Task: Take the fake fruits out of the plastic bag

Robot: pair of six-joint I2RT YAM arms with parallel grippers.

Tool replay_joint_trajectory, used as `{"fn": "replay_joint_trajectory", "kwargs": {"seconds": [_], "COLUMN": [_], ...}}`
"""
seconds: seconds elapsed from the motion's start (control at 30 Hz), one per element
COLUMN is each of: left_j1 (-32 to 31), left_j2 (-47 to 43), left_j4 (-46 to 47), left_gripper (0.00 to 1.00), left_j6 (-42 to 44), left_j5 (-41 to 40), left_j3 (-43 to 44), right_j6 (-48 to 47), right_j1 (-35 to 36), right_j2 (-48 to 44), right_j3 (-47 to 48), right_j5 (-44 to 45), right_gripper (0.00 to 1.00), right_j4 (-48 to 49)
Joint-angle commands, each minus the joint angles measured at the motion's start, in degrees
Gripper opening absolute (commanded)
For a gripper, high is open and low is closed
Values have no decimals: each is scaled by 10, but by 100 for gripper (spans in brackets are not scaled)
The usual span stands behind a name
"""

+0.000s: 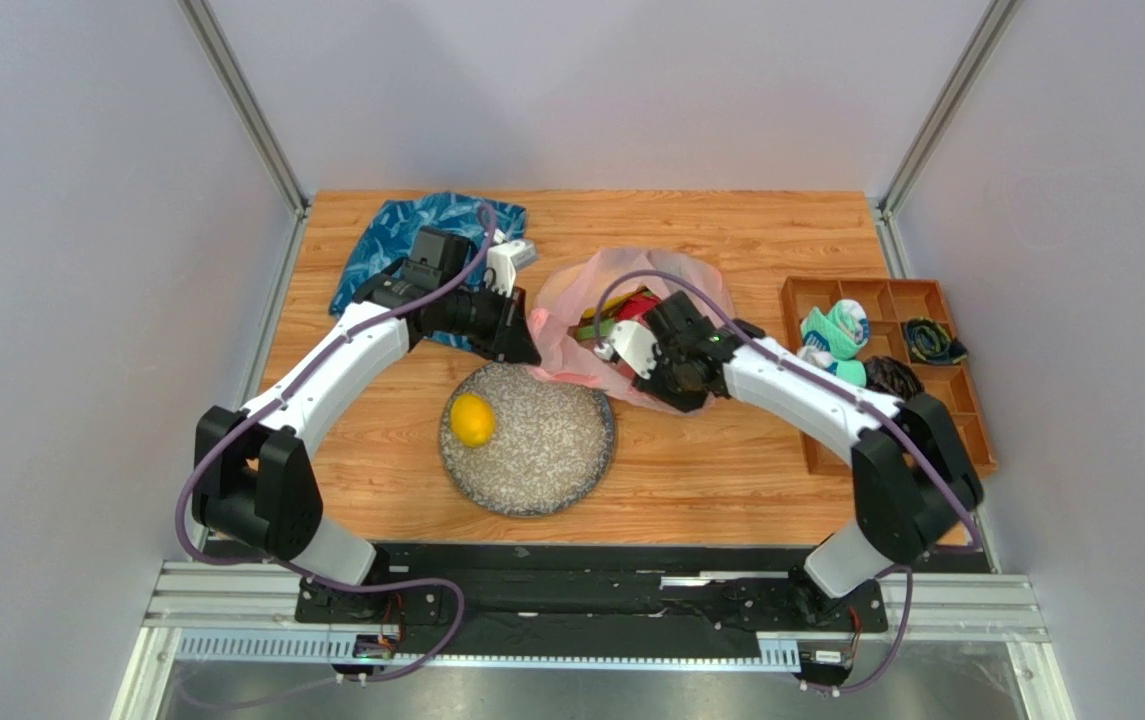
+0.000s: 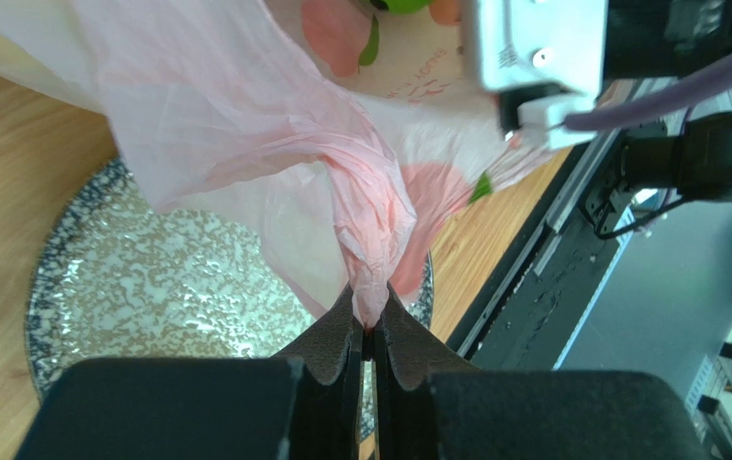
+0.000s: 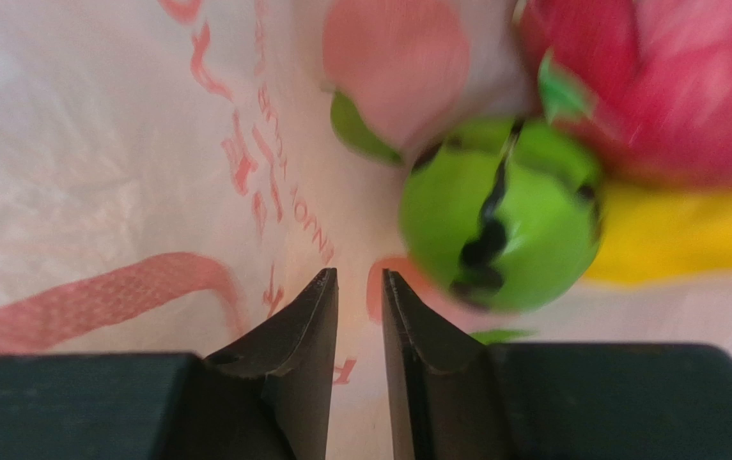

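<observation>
L gripper [image 2: 368, 331]: tips pinched tight on a twisted wisp of the plastic bag [image 2: 245, 115], above the speckled plate [image 2: 149, 278]. R gripper [image 3: 360, 287]: narrow gap, nothing in it, down inside the bag. Green melon [image 3: 499, 225] sits just beside the tips, w/ dragon fruit [image 3: 648, 86] and banana [image 3: 677, 251] past it. Bag is mid-table, just far of the plate; one yellow fruit [image 1: 473, 422] on the plate. Risks: thin crinkly film could tear or slip from L pinch. Glossy round melon may squirt out, or R may nip film w/ it.
</observation>
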Motion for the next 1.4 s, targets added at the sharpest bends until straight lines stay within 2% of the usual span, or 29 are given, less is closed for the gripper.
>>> {"fn": "replay_joint_trajectory", "kwargs": {"seconds": [0.0,0.13,0.17,0.33,0.43,0.57,0.6,0.63,0.73,0.83,1.03,1.23,1.27,1.3,1.37], "left_j1": [-21,-32,-33,-35,-36,-36,-35,-35,-35,-35,-35,-35,-36,-35,-35], "left_j2": [-36,-50,-48,-39,-39,-33,-31,-31,-29,-28,-22,-11,-10,-10,-12], "left_j4": [-19,-39,-40,-43,-50,-58,-59,-59,-59,-64,-57,-66,-67,-69,-73], "left_gripper": [9,9,9,10,10,10,10,10,10,10,11,11,11,11,11], "left_j6": [40,61,62,73,82,92,93,93,98,102,101,103,108,109,117], "left_j5": [-13,-15,-19,-24,-32,-32,-32,-34,-36,-38,-35,-37,-38,-43,-48], "left_j3": [-35,-38,-37,-43,-36,-22,-20,-18,-15,-10,-11,10,11,11,13], "right_j6": [23,25,30,61,58,40,31,14,3,10,-6,-13,-15,-17,-20], "right_j1": [-4,-12,-23,-51,-53,-53,-53,-53,-53,-53,-55,-59,-59,-60,-59], "right_j2": [-124,-100,-85,62,97,123,129,140,162,163,164,211,212,208,200], "right_j3": [-71,-22,20,146,190,237,245,254,266,257,190,202,201,199,199], "right_j5": [14,15,15,-2,-4,-15,-16,-16,-2,15,76,104,107,106,101], "right_gripper": [30,32,33,33,34,44,48,57,65,69,73,72,68,60,53], "right_j4": [3,11,15,-3,0,-7,-25,-37,-96,-145,-119,-133,-133,-133,-133]}}
